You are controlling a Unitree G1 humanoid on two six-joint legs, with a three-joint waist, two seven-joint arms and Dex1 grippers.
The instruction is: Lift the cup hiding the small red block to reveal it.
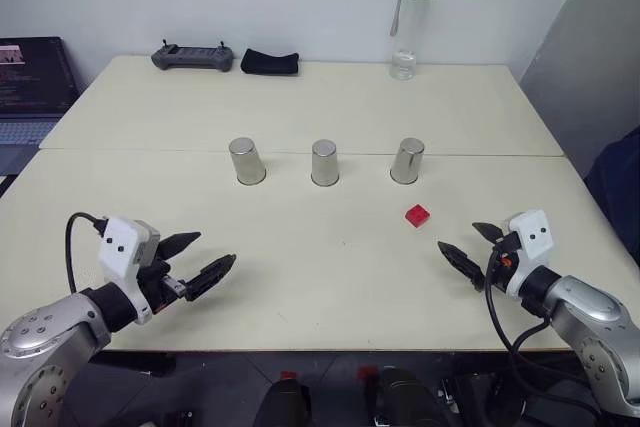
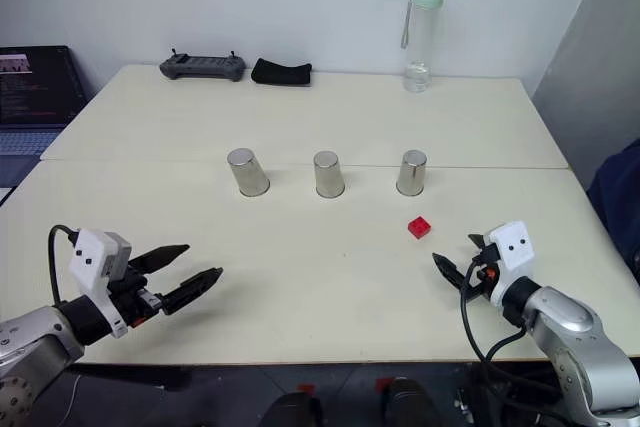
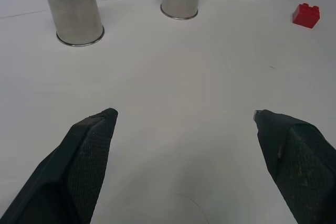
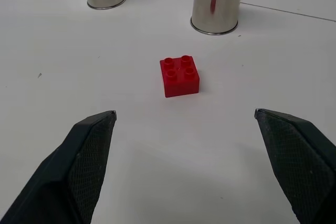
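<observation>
**On the table: red block out in the open, 3 cups upside down**

On the cream table point(image 1: 300, 277), 3 shiny metal cups stand upside down in a row: the left cup point(image 1: 246, 161), the middle cup point(image 1: 324, 163) and the right cup point(image 1: 407, 161). The small red block point(image 1: 417, 215) is not under any of them. It sits bare on the table, near the right cup and a bit closer to the robot. So no cup is hiding it right now, and no cup is lifted.

The left gripper point(image 1: 193, 259) hangs low over the near table with its 2 fingers wide apart, holding nothing. The right gripper point(image 1: 470, 246) is also spread wide and empty, and it points at the block, as the right wrist view shows.

I think the task is either finished or not yet set up.
</observation>
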